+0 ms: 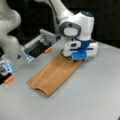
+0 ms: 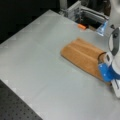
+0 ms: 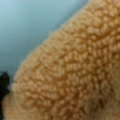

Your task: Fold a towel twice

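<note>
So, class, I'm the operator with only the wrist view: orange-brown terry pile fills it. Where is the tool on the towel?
Observer: In a front view the tool is down at one short end of the towel.
Operator: How does the towel lie?
Observer: As a long, narrow strip, flat on the table, with a rounded fold at the end away from the tool.
Operator: Anything else nearby?
Observer: A small orange object lies on the table beyond the towel, apart from it.

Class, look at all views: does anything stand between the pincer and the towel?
Nothing visible does. The pincer is down at one end of the towel, which lies as a long strip on the table; the wrist view is filled with its terry.
</note>
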